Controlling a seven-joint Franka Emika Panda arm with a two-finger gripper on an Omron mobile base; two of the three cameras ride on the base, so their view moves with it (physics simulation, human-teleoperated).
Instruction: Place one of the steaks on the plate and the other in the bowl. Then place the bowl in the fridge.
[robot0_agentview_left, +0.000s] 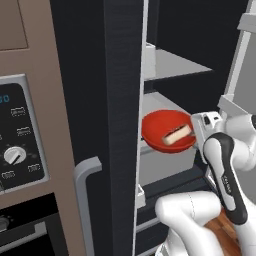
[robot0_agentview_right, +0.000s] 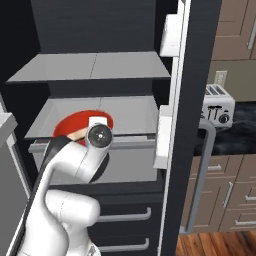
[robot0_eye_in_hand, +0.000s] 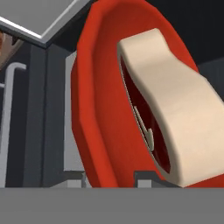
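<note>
Red-orange and glossy, the bowl (robot0_agentview_left: 162, 129) hangs at the mouth of the open fridge (robot0_agentview_left: 120, 100), level with the lower pale shelf (robot0_agentview_left: 157, 102) and just above the grey drawer front below it. We see one steak (robot0_agentview_left: 177, 135) lying inside the bowl, its cream fat rim turned toward us and a strip of red meat showing along the top. Our gripper (robot0_agentview_left: 199, 131) sits at the bowl's right rim in the left base view, and the fingers are drawn in narrow, pinching that rim; the bowl rests on nothing else that we can make out. From the right base view, the bowl (robot0_agentview_right: 75, 125) peeks out behind our white wrist, in front of the lower shelf (robot0_agentview_right: 100, 112), with the upper shelf (robot0_agentview_right: 95, 65) well above it. The hand view looks straight along the grip: the bowl (robot0_eye_in_hand: 100, 109) fills it on edge, and the steak (robot0_eye_in_hand: 175, 109) leans against its inner wall as a thick cream band with dark red beside it. Left of the fridge in the left base view stands a built-in oven panel (robot0_agentview_left: 20, 130) with a white dial. To the right in the right base view, a silver toaster (robot0_agentview_right: 217, 107) stands on the dark bench (robot0_agentview_right: 240, 130), beyond the fridge door (robot0_agentview_right: 197, 100) and its long handle (robot0_agentview_right: 200, 175).
</note>
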